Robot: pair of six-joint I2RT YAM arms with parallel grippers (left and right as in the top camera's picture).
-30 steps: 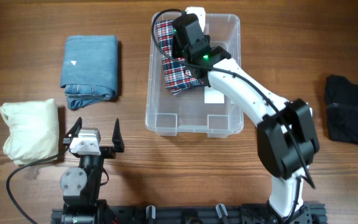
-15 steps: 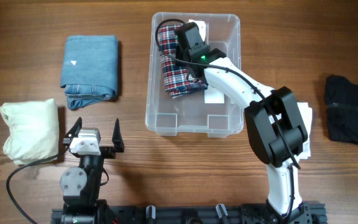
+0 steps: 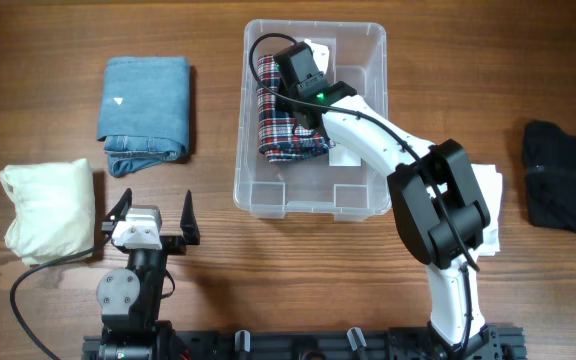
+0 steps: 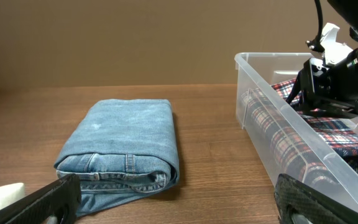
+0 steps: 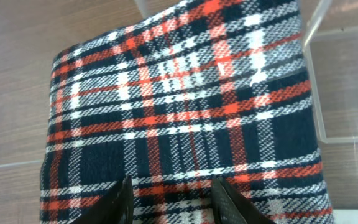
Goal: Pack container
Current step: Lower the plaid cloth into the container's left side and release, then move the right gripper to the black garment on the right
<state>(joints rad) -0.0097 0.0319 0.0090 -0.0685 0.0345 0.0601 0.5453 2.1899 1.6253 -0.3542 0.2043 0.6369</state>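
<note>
The container (image 3: 358, 195) is a clear plastic bin at the table's far middle; its near wall also shows in the left wrist view (image 4: 303, 149). A folded plaid garment (image 3: 283, 125) in navy, red and white lies inside it along the left wall. My right gripper (image 3: 293, 80) reaches into the bin and is opening to let go of the plaid garment (image 5: 179, 112), which fills the space between its fingers (image 5: 176, 199). My left gripper (image 3: 153, 215) is open and empty near the front edge, with its fingers apart (image 4: 179, 199).
Folded blue jeans (image 3: 146, 105) lie at the far left, also in the left wrist view (image 4: 126, 146). A cream folded garment (image 3: 48, 210) lies at the left edge. A black garment (image 3: 556, 175) lies at the right. A white label (image 3: 343, 155) is on the bin's floor.
My right gripper has moved down inside the bin with the plaid garment, which has turned from tilted to straight along the left wall. The left arm has not moved.
</note>
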